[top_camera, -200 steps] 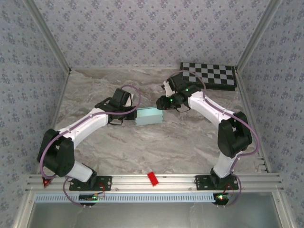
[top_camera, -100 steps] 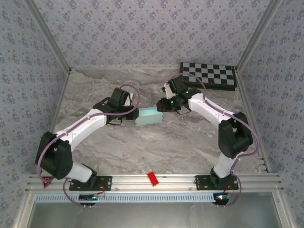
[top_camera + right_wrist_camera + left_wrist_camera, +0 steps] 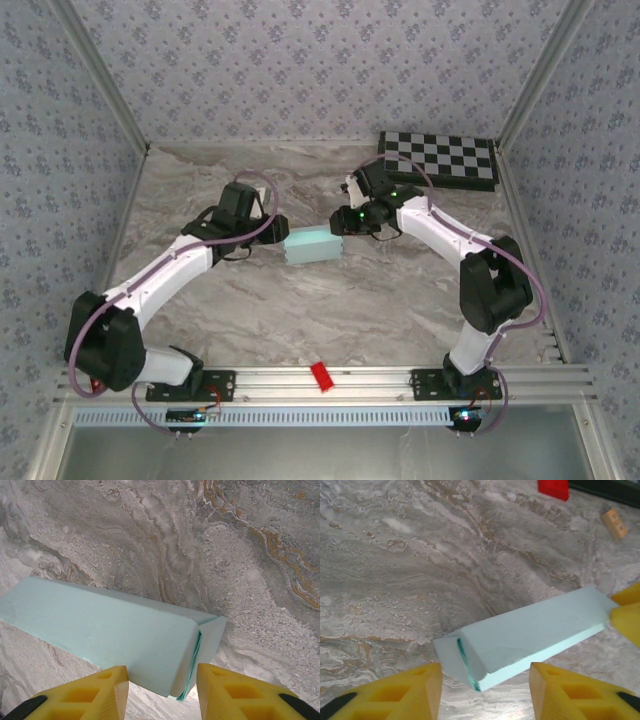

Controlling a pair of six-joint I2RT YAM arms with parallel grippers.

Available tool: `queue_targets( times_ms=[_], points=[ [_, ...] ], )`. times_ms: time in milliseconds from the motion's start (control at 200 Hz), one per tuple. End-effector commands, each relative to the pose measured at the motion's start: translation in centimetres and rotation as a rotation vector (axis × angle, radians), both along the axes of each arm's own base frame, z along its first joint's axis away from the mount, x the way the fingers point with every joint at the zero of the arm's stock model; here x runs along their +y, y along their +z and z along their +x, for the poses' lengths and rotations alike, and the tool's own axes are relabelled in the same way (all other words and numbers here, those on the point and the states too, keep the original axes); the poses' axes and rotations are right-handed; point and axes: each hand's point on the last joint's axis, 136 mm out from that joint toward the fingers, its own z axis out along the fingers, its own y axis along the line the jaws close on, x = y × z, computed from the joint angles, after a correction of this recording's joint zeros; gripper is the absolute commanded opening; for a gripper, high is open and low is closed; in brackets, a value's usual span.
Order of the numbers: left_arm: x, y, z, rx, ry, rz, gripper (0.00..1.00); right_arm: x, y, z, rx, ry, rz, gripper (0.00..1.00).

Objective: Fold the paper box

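Observation:
The paper box (image 3: 312,245) is a pale light-blue, closed flat rectangular box lying mid-table between the two arms. In the left wrist view its near end (image 3: 470,660), with a tucked flap, sits between and a little ahead of my left gripper (image 3: 485,680). That gripper is open, both yellow fingers (image 3: 415,690) clear of the card. My right gripper (image 3: 161,672) is part open at the box's other end (image 3: 150,640), not gripping it. In the top view the left gripper (image 3: 277,231) is just left of the box and the right gripper (image 3: 342,221) at its right end.
A black-and-white checkerboard (image 3: 440,158) lies at the back right corner. A small red piece (image 3: 320,375) sits on the front rail. A small tan block (image 3: 615,523) lies on the marble beyond the box. Patterned walls close in the table on three sides.
My left gripper has opened and let go of the box's left end, and has risen a little. The right gripper keeps still.

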Motion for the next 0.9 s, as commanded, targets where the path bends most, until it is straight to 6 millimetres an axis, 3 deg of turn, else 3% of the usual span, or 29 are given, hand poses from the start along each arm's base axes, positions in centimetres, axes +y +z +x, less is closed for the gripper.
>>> queue_targets(
  times_ms=[0,335,895],
  points=[
    [-0.4,0.4,0.8,0.011,0.025,-0.023,0.52,-1.4,-2.5,-1.6,0.084,-0.021,-0.071,0.41],
    [-0.5,-2.0,1.1,0.079,0.027,0.002,0.56,-1.2,-2.6,-1.5,0.073,-0.019,-0.066,0.41],
    [0.3,-5.5,-0.7,0.162,0.032,0.031,0.41,-2.1,-4.7,-2.4,0.103,-0.027,-0.114,0.41]
  ],
)
